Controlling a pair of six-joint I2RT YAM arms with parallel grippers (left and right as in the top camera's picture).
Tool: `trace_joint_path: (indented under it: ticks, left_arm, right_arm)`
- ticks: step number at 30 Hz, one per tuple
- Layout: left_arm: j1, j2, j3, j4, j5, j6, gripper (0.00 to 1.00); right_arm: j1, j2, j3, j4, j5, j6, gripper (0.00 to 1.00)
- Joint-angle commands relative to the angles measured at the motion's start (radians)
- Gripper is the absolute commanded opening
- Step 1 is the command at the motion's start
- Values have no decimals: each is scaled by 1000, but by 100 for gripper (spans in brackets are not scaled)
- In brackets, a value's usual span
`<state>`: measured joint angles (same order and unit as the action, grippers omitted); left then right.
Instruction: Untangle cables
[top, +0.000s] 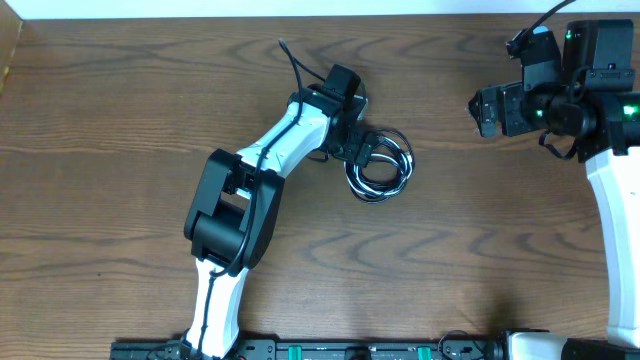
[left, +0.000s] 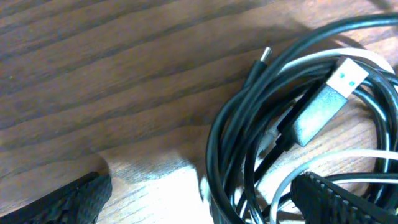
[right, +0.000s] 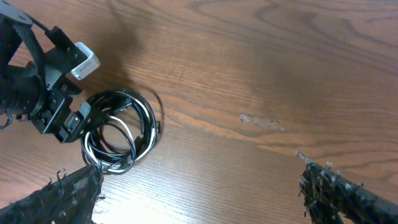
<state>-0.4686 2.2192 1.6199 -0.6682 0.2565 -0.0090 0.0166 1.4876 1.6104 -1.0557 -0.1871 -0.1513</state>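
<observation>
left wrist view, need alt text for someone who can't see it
A coiled bundle of black and white cables lies on a wooden table, a silver USB plug resting on top. The left gripper is close above, jaws open astride the coil's left side.

No legible text or labels anywhere.

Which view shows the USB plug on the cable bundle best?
Left wrist: the USB plug lies close up on the coiled cables, metal end clear. Overhead and right wrist show the cables only as a small coil; no plug discernible.
</observation>
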Motion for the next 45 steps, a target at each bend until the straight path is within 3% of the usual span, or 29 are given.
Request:
trace_joint_path:
  ticks: [1,7,24,25,27,31,45]
  left_arm:
    - [10,210,-112,-87,66,43,99]
    - [-16,210,-112,-125,75,103,99]
    - [-82,210,-112,-139,69,103,98]
    - [-82,210,-112,-140,69,102,91]
    - [-83,210,-112,-141,72,102,68]
    - [-82,210,-112,-143,71,97,8]
    - [-80,140,-39,-222,16,147,7]
  right_arm:
    - [5,7,18,2,-14,-14,99]
    - [5,7,18,3,-30,-15,99]
    - [5,7,18,5,-30,-15,99]
    - [5,7,18,5,-30,-15,99]
    - [5,7,18,5,-30,-15,99]
    - [5,7,18,8,-30,-15,99]
    - [5,7,18,7,-30,-30,99]
